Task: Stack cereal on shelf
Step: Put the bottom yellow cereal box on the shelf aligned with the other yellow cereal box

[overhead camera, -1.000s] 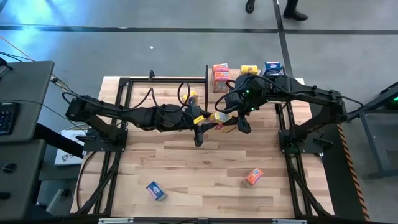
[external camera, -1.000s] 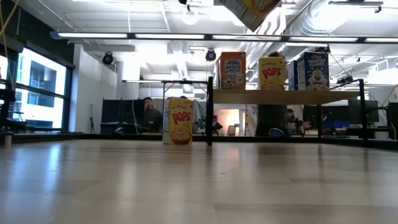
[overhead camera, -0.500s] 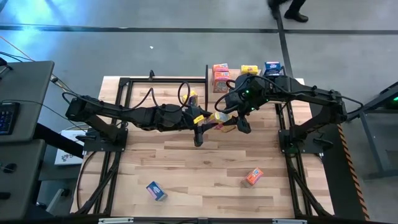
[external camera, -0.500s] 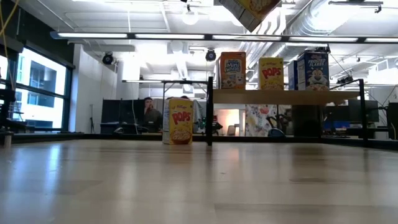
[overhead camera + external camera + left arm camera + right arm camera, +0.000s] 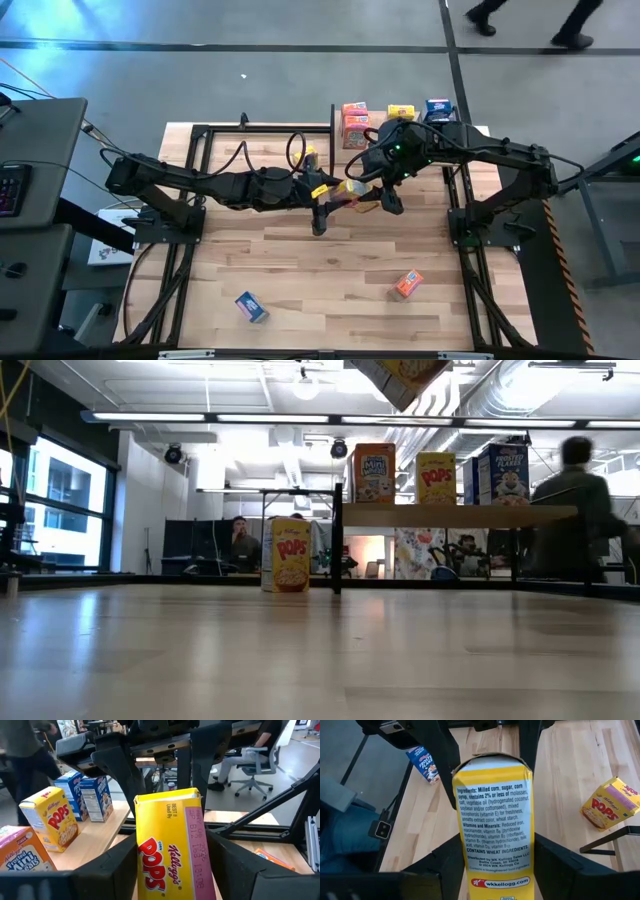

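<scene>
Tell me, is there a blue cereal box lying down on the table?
Yes, a blue cereal box lies flat on the tabletop, near its front left corner in the high view.

Glossy printed card cereal box (image 5: 172,852); pale wood plank tabletop (image 5: 330,265).

yellow cereal box (image 5: 172,850), red lettering, plank-patterned table (image 5: 320,270)
</scene>
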Available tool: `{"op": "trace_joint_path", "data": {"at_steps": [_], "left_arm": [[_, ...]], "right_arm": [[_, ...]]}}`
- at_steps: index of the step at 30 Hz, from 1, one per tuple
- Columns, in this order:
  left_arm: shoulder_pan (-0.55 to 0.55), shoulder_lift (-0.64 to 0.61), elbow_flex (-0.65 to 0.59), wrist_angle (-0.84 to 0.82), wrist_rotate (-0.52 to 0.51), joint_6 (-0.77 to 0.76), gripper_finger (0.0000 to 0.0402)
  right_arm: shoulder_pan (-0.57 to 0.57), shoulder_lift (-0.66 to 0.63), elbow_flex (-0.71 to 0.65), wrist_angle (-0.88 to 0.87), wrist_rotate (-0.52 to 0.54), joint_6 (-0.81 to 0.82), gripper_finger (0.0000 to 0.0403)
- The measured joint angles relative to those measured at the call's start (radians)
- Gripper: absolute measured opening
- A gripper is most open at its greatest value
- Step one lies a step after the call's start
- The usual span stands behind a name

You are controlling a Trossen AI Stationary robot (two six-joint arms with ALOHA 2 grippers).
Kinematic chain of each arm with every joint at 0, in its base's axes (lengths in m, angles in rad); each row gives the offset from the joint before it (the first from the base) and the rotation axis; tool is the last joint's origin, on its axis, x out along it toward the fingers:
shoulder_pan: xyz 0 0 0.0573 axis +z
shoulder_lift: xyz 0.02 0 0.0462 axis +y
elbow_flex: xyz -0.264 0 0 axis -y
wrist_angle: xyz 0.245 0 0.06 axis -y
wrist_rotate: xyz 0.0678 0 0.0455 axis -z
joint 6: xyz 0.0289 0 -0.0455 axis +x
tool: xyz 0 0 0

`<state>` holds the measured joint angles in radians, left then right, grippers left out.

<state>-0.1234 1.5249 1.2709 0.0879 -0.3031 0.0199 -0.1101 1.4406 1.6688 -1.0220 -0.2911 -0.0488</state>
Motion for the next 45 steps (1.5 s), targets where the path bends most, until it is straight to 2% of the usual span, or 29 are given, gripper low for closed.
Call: {"op": "trace_joint_path", "data": {"at_steps": [8,20,25,32,38,41,45], "left_arm": [[0.000,-0.006,0.000,0.091,-0.001,0.063,0.0210],[-0.001,-0.045,0.001,0.088,0.003,0.108,0.0209],[-0.001,-0.081,0.001,0.049,-0.001,0.109,0.0209],[-0.001,-0.126,0.000,-0.031,-0.096,0.135,0.0209],[0.000,-0.154,0.000,-0.127,-0.263,0.133,0.0209],[0.000,-0.155,0.000,-0.157,-0.313,0.129,0.0209],[0.000,-0.155,0.000,-0.164,-0.319,0.120,0.0209]], "right_arm": [[0.000,0.000,0.000,-0.015,-0.001,0.000,0.0159],[0.000,-0.018,0.000,-0.050,0.017,-0.012,0.0164],[0.000,-0.072,0.000,-0.083,0.096,-0.024,0.0165],[-0.001,-0.186,0.000,-0.089,0.206,-0.030,0.0165],[-0.001,-0.276,-0.002,-0.109,0.257,-0.019,0.0165],[0.001,-0.338,-0.044,-0.111,0.262,-0.003,0.0165],[0.001,-0.445,-0.168,-0.096,0.326,0.032,0.0165]]}}
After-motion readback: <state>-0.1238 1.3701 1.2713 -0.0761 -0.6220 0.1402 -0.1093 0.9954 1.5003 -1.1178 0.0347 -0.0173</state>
